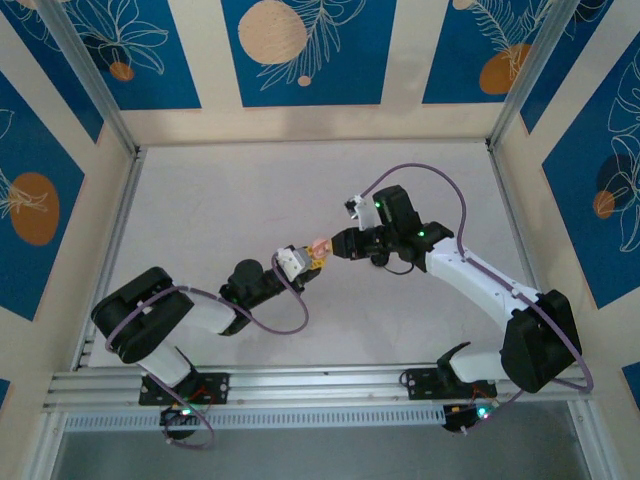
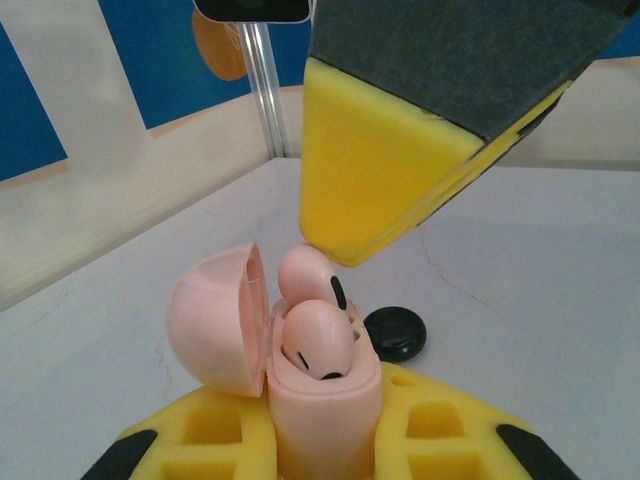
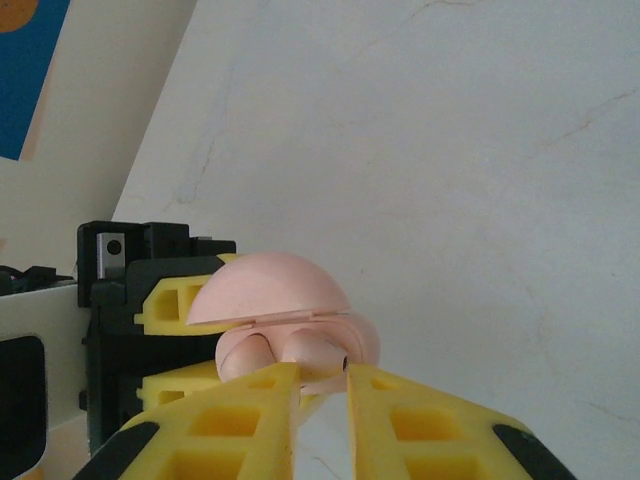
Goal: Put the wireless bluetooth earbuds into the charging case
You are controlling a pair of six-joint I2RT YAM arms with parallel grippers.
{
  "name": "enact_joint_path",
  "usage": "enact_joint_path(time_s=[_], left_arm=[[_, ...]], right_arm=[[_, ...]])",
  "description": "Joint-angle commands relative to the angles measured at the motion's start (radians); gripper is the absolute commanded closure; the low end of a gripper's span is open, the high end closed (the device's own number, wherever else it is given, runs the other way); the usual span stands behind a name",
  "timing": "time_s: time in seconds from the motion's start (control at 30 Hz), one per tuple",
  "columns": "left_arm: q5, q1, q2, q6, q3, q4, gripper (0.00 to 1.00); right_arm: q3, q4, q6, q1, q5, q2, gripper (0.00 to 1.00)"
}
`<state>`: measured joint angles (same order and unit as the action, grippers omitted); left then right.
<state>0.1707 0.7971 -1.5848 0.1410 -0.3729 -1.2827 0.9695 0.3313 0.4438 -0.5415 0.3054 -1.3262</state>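
Observation:
My left gripper is shut on the pale pink charging case and holds it upright above the table, its lid swung open to the left. One pink earbud sits in the near socket. A second pink earbud stands higher in the far socket. My right gripper comes in from the other side with its jaws a narrow gap apart, and its tips flank the top of that far earbud. From above, both grippers meet at the case mid-table.
A black round case lies closed on the white table behind the pink one. An aluminium frame post and the blue patterned wall stand at the table's far edge.

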Motion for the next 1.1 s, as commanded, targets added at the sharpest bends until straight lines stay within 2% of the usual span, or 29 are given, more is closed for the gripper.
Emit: enact_joint_path(time_s=[0.0,0.23,0.43,0.6,1.07], left_arm=[[0.011,0.013,0.029,0.012,-0.015,-0.040,0.88],[0.020,0.013,0.031,0.011,-0.013,-0.040,0.88],[0.018,0.013,0.035,0.012,-0.009,-0.038,0.88],[0.024,0.013,0.035,0.013,-0.008,-0.038,0.88],[0.035,0.014,0.040,0.012,-0.015,-0.032,0.88]], right_arm=[[0.013,0.037,-0.015,-0.012,0.050,-0.009,0.80],[0.008,0.022,-0.009,-0.011,0.072,-0.005,0.80],[0.025,0.056,-0.016,0.019,0.044,0.050,0.70],[0.062,0.100,-0.022,0.032,0.012,0.051,0.67],[0.137,0.127,-0.069,-0.009,0.004,-0.064,0.69]])
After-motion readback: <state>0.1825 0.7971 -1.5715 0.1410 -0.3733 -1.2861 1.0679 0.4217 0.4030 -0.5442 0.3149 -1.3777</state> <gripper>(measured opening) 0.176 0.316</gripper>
